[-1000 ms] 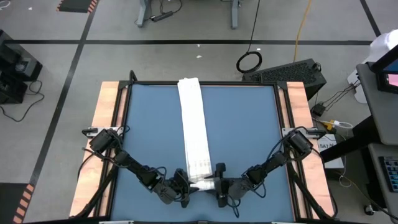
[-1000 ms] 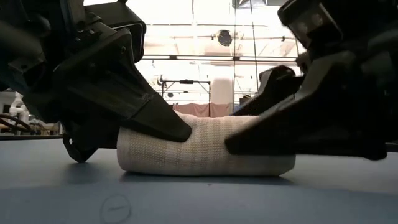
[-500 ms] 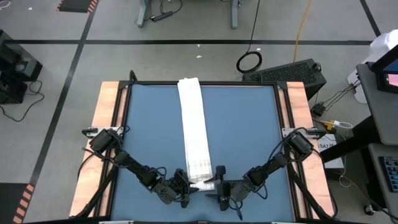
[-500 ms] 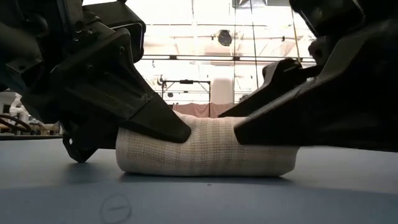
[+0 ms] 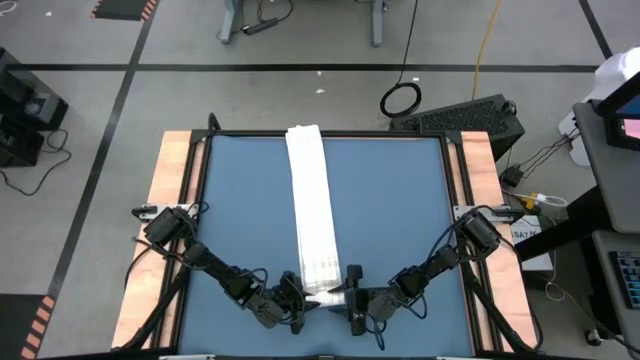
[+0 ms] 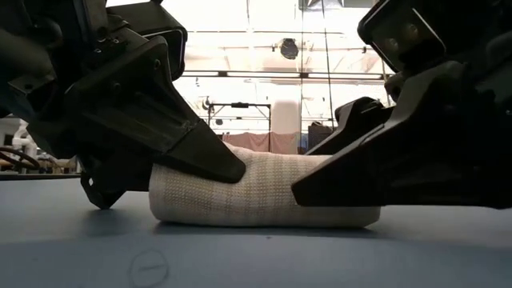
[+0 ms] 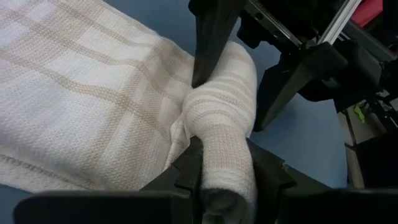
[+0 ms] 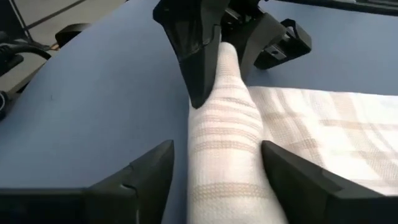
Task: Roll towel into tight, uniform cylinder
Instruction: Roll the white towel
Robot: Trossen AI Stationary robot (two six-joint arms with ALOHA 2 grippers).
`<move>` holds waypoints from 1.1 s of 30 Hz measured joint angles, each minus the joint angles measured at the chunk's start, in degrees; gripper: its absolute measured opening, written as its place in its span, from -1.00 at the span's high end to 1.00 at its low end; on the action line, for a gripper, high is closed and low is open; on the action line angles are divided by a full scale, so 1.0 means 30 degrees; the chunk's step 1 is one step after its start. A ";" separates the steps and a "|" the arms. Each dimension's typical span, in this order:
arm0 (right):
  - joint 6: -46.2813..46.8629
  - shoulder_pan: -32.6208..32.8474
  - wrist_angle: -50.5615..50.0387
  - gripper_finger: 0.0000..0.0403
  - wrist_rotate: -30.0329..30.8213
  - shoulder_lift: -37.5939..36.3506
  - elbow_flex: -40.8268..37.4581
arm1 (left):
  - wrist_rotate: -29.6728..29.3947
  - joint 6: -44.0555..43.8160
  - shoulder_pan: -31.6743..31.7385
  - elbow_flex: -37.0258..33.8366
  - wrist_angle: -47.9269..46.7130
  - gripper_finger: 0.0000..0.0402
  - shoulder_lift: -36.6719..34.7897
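The towel [image 5: 312,215] roll lies sideways between both grippers: left gripper [image 7: 225,163] pinches one end, right gripper [image 8: 214,171] open around the other.

The white cloth towel with faint grid lines [image 5: 313,215] lies on the blue tabletop [image 5: 240,210] as a long strip from the far edge down the middle to the near edge, where its near end is wound into a roll [image 6: 264,196]. The left arm's dark two-finger tool [image 5: 297,306] sits at the roll's left end, clamped on it. The right arm's dark two-finger tool [image 5: 352,300] sits at the roll's right end, its fingers [image 8: 146,171] spread on either side of the roll.
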 joint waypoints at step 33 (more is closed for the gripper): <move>0.5312 -0.0962 0.0675 0.35 -0.3088 0.0984 -0.0007 | -0.6387 1.1972 -0.2922 -0.0039 0.0691 -0.47 -0.2847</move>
